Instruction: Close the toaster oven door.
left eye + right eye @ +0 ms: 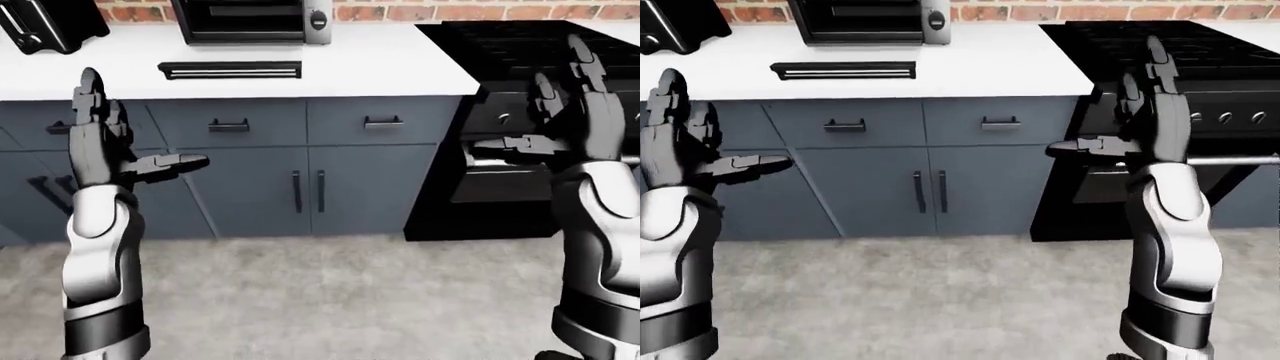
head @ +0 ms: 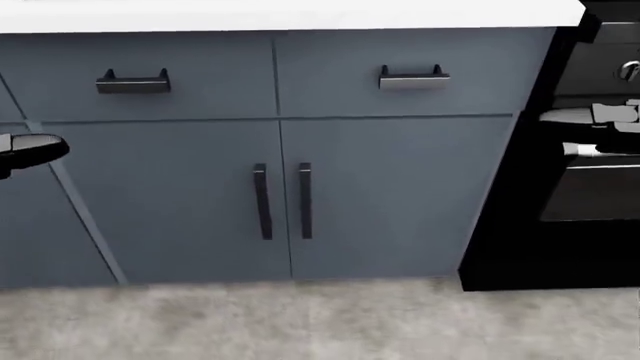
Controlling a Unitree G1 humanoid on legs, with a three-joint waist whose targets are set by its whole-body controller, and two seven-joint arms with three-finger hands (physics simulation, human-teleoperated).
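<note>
Door [image 1: 230, 70] of the toaster oven [image 1: 250, 16] lies dropped flat on the white worktop [image 1: 380, 64], at the top of the left-eye view, so the task isn't started. Left hand [image 1: 100, 139] and right hand [image 1: 1145, 112] are raised, fingers spread, grasping nothing, well short of it — likely staged for the reach.

The toaster oven [image 1: 250, 19] at the counter's top edge looks like brushed metal with a dark glossy door. The countertop [image 1: 380, 60] is smooth matt white; the cabinet fronts [image 2: 390, 195] are matt blue-grey with satin black metal handles [image 2: 413, 77]. The stove [image 1: 1180, 45] is glossy black, the floor [image 1: 330, 300] rough and speckled, the wall [image 1: 450, 9] brick.
</note>
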